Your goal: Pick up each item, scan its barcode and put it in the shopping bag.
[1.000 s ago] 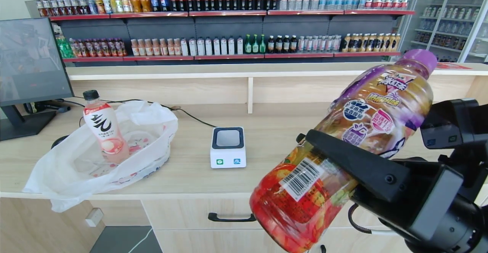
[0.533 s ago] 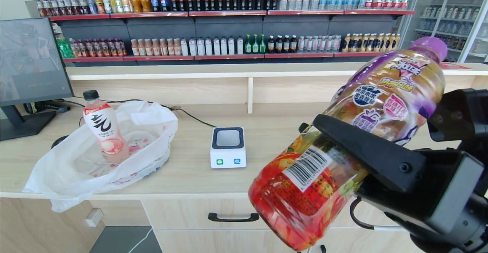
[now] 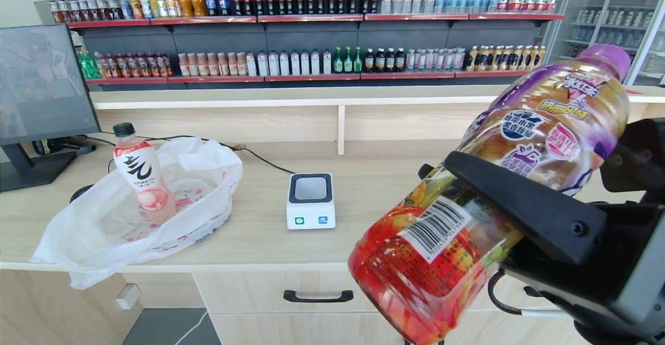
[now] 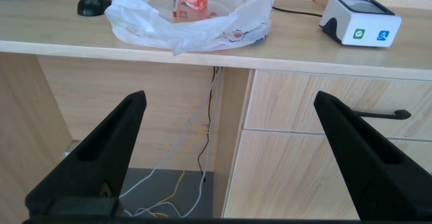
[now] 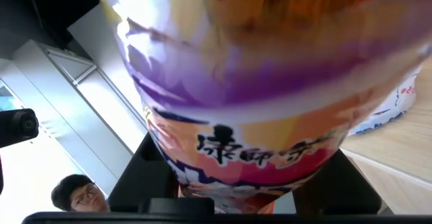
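The right gripper (image 3: 437, 167) is showing in matte black: its long, flat finger (image 3: 519, 204) is carrying a round recessed screw (image 3: 576, 228) toward its 4 o'clock end. The blocky black housing (image 3: 597, 282) is trailing a thin black cable (image 3: 489, 292) and a pale cable (image 3: 540, 312) at 7 o'clock. The left gripper (image 4: 229, 102) is showing two plain black wedge-shaped fingers (image 4: 101, 150), tapering to blunt tips.

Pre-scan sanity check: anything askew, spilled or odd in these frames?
Nothing spilled or damaged. The juice bottle in the right pincer is tilted, cap up, with its barcode facing the head camera, not the scanner. The pink bottle leans slightly in the bag.
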Available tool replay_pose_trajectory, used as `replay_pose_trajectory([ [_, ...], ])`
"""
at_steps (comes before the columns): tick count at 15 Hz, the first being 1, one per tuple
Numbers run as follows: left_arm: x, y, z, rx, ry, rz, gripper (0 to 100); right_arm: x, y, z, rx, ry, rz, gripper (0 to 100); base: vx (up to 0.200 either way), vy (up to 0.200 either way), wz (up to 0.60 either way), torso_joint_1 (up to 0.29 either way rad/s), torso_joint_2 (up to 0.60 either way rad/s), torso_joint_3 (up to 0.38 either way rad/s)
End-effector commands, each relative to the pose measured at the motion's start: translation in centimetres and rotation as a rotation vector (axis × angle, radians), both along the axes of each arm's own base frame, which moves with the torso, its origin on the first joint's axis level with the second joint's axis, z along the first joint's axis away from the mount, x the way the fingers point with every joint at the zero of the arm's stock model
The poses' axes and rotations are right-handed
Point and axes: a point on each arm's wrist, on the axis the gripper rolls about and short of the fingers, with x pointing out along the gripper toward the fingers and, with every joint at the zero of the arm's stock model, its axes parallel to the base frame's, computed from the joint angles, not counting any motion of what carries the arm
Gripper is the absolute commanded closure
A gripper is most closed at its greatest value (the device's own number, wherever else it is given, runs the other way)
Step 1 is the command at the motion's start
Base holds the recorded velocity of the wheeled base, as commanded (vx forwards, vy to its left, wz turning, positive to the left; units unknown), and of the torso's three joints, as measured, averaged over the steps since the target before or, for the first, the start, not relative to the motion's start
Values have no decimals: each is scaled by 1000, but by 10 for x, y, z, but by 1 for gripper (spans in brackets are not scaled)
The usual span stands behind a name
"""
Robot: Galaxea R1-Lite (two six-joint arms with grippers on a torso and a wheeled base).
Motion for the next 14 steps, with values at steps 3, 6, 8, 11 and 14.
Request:
replay_pose_trajectory([
  [3,0,0,0,0,0,0,0,-1,-2,2,6,-9,-2,100,0,0,0,0,0,0],
  [6,0,0,0,0,0,0,0,-3,-3,4,13,-14,0,100,0,0,0,0,0,0],
  [8,0,0,0,0,0,0,0,-4,-5,5,16,-23,-3,100,0,0,0,0,0,0],
  [11,0,0,0,0,0,0,0,-5,-10,-11,-49,-5,-25,100,0,0,0,0,0,0],
  [14,0,0,0,3,0,-1,0,-3,-11,-15,-80,-21,-47,100,0,0,0,0,0,0],
])
